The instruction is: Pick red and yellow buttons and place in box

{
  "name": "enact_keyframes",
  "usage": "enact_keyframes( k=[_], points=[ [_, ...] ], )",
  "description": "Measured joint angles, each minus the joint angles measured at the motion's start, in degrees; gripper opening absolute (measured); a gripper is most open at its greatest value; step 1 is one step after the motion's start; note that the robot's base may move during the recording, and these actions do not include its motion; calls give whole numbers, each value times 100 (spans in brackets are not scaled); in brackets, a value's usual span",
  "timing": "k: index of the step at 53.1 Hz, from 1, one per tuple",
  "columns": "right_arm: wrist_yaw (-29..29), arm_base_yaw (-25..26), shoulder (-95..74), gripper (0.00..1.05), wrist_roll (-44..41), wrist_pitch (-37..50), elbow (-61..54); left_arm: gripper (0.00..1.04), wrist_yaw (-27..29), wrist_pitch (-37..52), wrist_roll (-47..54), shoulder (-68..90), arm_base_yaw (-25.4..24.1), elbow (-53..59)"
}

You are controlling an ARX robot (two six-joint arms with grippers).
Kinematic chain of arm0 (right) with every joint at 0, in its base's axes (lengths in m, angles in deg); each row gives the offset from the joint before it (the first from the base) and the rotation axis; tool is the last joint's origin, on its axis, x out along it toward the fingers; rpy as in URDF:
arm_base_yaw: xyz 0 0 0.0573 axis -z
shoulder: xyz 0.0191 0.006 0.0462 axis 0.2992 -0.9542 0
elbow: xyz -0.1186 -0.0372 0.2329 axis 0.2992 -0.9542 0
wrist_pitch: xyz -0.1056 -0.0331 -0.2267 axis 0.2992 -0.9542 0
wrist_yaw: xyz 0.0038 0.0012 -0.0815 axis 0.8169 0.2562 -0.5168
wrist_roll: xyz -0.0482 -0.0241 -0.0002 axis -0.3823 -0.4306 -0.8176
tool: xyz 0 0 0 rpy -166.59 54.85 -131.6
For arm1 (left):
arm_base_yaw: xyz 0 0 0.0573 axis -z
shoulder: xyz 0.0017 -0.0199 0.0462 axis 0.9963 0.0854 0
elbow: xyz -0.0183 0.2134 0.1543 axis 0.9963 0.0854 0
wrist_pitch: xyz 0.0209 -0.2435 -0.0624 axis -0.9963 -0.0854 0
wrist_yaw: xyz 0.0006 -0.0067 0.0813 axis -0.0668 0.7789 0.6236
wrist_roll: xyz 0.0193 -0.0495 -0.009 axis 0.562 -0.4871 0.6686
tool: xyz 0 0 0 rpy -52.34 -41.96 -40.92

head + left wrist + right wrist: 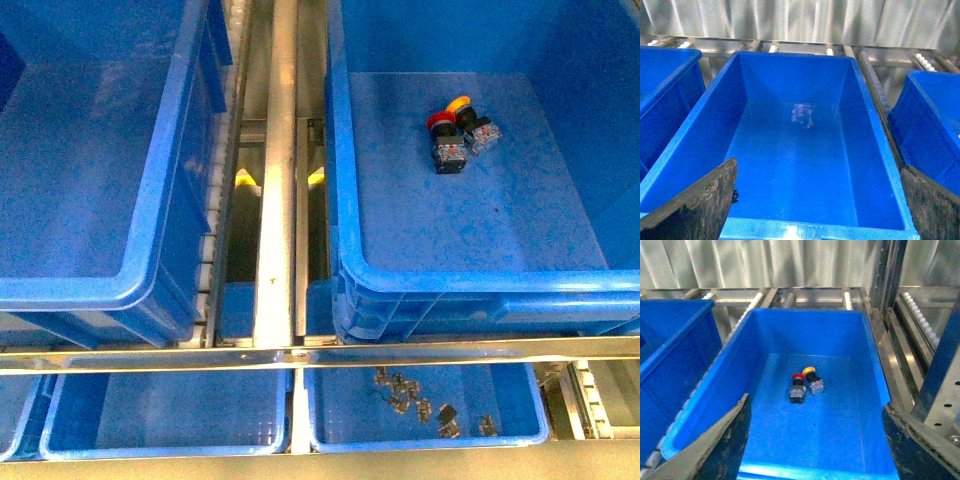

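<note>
Red button (439, 121) and yellow button (459, 103), seemingly touching, in one box (480, 283).

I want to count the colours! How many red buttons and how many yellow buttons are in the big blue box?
Red button: 1
Yellow button: 1
Total: 2, lying side by side on the floor of the box on the right.
</note>
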State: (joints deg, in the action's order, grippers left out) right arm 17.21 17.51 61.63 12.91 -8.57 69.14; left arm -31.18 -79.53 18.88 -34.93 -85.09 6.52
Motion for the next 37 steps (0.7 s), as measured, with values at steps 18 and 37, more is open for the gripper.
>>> enact_keyframes(
  k=[18,37],
  points=[
    [0,0,0,98,0,0,0,97,0,2,0,0,0,0],
    [0,0,0,98,0,0,0,97,0,0,0,0,0,0]
  ],
)
